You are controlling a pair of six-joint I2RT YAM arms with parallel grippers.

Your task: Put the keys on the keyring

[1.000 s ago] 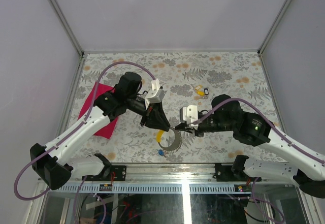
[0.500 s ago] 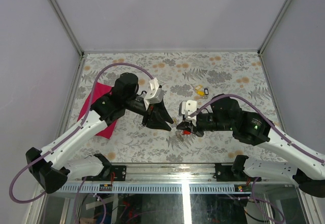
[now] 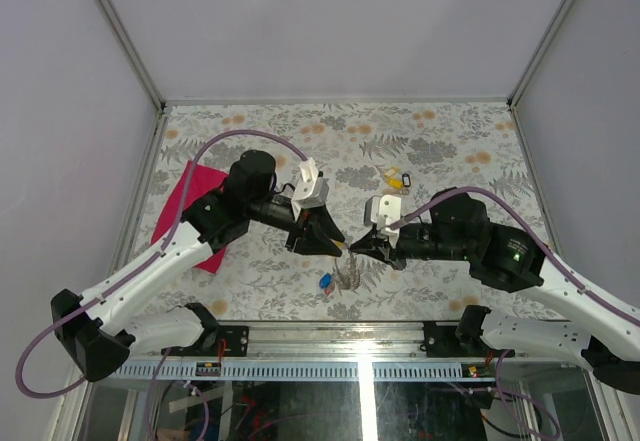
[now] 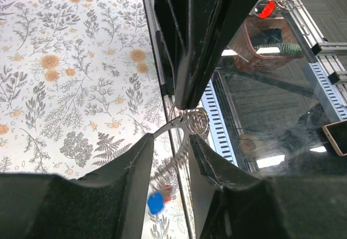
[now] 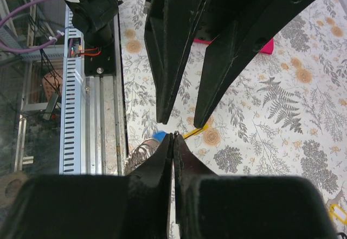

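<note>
— One keyring (image 4: 191,124): thin grey wire, coiled like a spring. It hangs right at the tips of the right gripper (image 5: 173,137), whose fingers are pinched flat together on it.

— And the left gripper (image 4: 171,141)?

— Its fingers stand apart. The coil hangs below them, not clamped.

— Keys?

— Four I can count for sure. A blue-capped key (image 4: 156,201) dangles under the ring, below the left fingers. A red speck (image 4: 167,189) beside it is too blurred to name. A yellow key (image 5: 194,132) shows as a sliver just past the right fingertips. Two loose keys (image 3: 396,178), one yellow and one black, lie together on the table (image 3: 440,131), well beyond the right gripper. One red cloth (image 3: 188,217) lies behind the left gripper.

— Any change from a second ago?

— The left fingers have widened. The ring then spread as a broad band farther below the tips; now it hangs stretched out downward below them. Both grippers have turned slightly.
</note>
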